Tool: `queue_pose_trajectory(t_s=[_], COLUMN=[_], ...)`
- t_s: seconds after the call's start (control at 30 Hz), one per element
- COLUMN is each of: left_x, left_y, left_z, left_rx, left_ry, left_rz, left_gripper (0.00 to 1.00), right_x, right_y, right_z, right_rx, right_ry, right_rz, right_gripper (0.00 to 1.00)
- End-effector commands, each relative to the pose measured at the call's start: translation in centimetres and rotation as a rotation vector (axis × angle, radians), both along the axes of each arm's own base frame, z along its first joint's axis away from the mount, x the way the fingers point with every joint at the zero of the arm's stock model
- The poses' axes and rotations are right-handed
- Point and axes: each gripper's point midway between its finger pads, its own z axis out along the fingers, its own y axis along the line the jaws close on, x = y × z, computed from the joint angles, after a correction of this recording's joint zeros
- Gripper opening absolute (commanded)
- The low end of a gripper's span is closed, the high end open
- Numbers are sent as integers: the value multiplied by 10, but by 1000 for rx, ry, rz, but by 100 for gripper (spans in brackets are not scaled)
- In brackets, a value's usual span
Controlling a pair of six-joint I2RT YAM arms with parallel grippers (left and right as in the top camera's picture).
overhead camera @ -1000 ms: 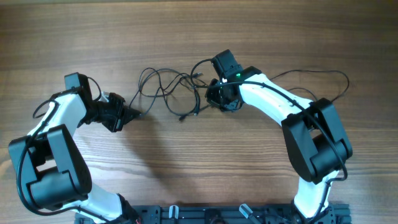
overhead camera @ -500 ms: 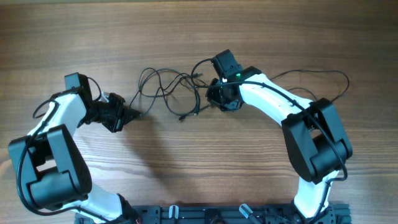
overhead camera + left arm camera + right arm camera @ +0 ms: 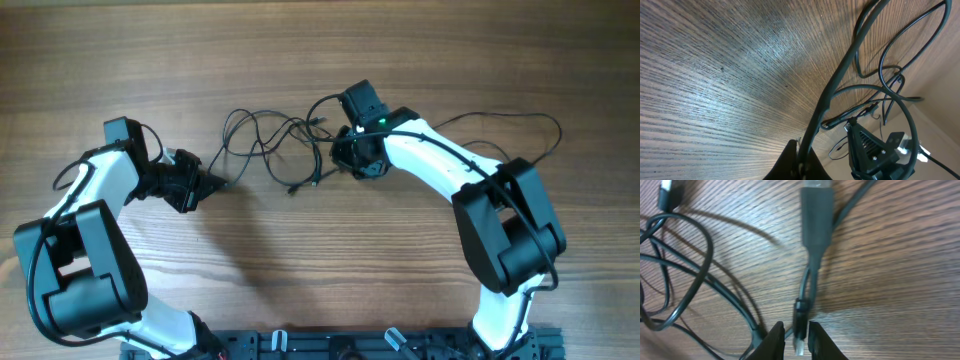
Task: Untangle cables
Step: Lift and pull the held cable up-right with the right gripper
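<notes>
The left fingers (image 3: pixel 800 162) clamp one thin black flexible cable (image 3: pixel 837 80), the right fingers (image 3: pixel 811 341) are closing on another — likely to anchor both for pulling apart.

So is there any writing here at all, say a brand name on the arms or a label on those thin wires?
No text can be read in any view.
The cables and the plug: no label or print shows.
The right arm: only a green light, no wording visible.
</notes>
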Motion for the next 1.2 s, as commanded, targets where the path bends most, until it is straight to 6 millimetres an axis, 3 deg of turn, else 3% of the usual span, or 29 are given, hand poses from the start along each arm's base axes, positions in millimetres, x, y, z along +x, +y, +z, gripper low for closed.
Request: queue_pose_trajectory(t_s=[0.0, 0.27, 0.47, 0.6, 0.63, 0.9, 1.03, 1.1, 1.17], left_x=[0, -1, -1, -1, -1, -1, -1, -1, -1], left_y=[-1, -1, -1, -1, -1, -1, -1, -1, -1], left_z=[4, 4, 4, 4, 4, 4, 4, 4, 4], left_rx=[14, 14, 14, 14, 14, 16, 17, 17, 17], left_ry=[-4, -2, -2, -2, -2, -6, -9, -9, -8], left_rz=[0, 0, 0, 0, 0, -6, -8, -8, -8], left_gripper=[4, 4, 4, 4, 4, 4, 4, 4, 4], right_x=[-3, -4, 2, 32, 48, 114, 147, 147, 135], right_y=[0, 1, 12, 30, 34, 17, 19, 31, 42], right_z=[-20, -21, -7, 22, 31, 62, 104, 135, 169], right_rx=[-38, -33, 74, 187, 213, 119, 223, 402, 612], right_ry=[26, 32, 16, -150, -229, -537, -730, -784, -829], right_rz=[-5, -1, 41, 131, 143, 13, 33, 135, 287], right_gripper=[16, 4, 4, 4, 4, 4, 4, 4, 4])
